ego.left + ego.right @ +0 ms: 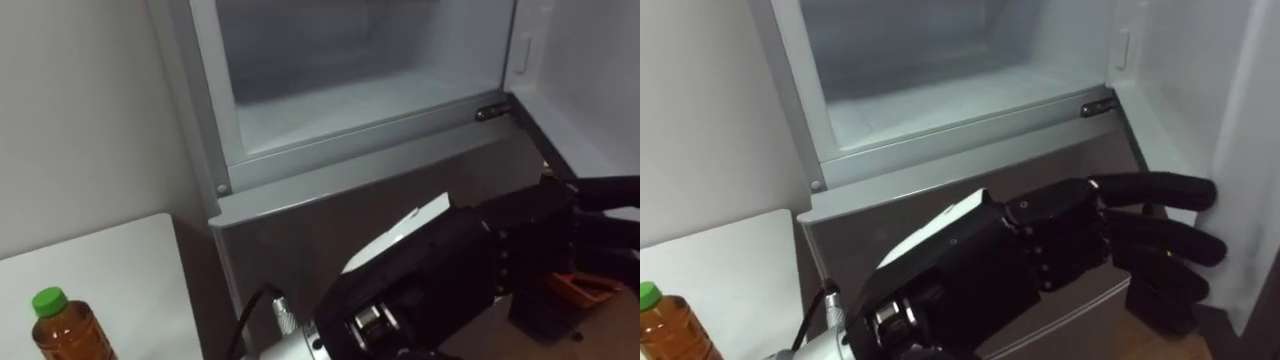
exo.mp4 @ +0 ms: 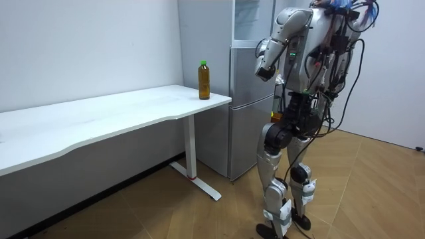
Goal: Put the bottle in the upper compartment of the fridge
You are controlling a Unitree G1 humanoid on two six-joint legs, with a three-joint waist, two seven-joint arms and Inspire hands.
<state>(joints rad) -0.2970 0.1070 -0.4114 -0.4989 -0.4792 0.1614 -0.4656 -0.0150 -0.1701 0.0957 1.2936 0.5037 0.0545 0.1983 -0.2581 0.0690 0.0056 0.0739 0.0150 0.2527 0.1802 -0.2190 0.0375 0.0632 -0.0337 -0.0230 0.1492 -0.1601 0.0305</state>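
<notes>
- 1 green-capped bottle (image 1: 64, 334) stands upright at the corner of the white table (image 1: 120, 270), just beside the fridge (image 1: 300, 225).
- The left hand (image 1: 1040, 245) hovers before the fridge's lower door, fingers straight, slightly apart, holding nothing.
- The upper compartment (image 1: 350, 100) stands open.

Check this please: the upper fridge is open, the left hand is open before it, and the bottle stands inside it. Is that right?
No: the bottle stands outside, on the white table, as the room view shows. The upper fridge is open, and the left hand is open before it.
</notes>
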